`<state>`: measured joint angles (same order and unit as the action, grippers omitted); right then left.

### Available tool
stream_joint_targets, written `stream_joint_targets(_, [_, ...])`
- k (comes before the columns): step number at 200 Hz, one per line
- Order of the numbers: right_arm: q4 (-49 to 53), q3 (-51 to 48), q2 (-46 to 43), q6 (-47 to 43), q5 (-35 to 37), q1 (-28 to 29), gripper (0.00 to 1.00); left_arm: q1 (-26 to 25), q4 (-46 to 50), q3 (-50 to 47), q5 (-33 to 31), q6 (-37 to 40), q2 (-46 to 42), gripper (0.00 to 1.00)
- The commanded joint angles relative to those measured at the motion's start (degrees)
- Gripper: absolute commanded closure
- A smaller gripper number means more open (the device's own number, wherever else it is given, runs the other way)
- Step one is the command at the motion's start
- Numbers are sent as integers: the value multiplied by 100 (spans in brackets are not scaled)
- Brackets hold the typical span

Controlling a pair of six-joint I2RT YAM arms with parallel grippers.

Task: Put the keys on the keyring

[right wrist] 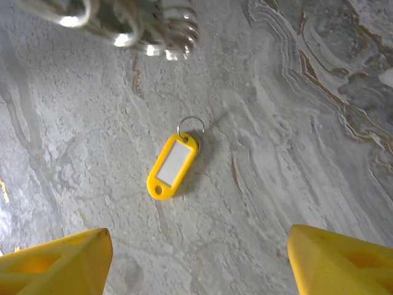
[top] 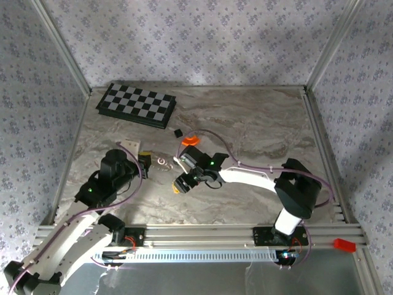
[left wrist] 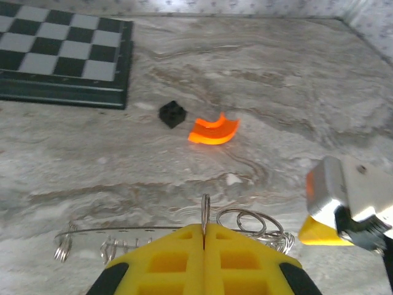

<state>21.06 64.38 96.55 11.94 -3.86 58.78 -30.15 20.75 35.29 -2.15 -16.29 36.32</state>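
The left gripper [left wrist: 204, 236] is clamped tight on an upright thin wire loop of the silvery metal keyring [left wrist: 206, 214], whose small rings hang above the grey-veined marble table [left wrist: 276, 80] just ahead of it. The right gripper [right wrist: 199, 236] hovers with its jaws spread wide and nothing between them, above the small yellow plastic key tag [right wrist: 174, 166], which lies flat on the table, near the keyring's cluster of rings but apart from it. Farther back sit an orange curved piece [left wrist: 213, 130], a small black cube [left wrist: 172, 114] and a black-and-grey checkered board [left wrist: 61, 55].

Left hand [left wrist: 204, 236] clamped shut, right hand [right wrist: 199, 243] spread wide, pointing downward
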Motion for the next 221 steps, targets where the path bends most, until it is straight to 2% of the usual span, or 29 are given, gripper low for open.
stream_joint_targets(1, [203,346,292,183,433,148,26,222,90,-54,-117,-137,-244,100])
stream_joint_targets(97, [815,1580,1295,369,913,505,47,692,229,-169,65,-266,-797,100])
stream_joint_targets(145, [1180,1925,1651,506,1224,581,51,763,370,-206,1,-199,-1170,100])
stream_joint_targets(221, [1282,2201,2115,562,1170,533,56,792,346,-303,-158,-241,-1311,100])
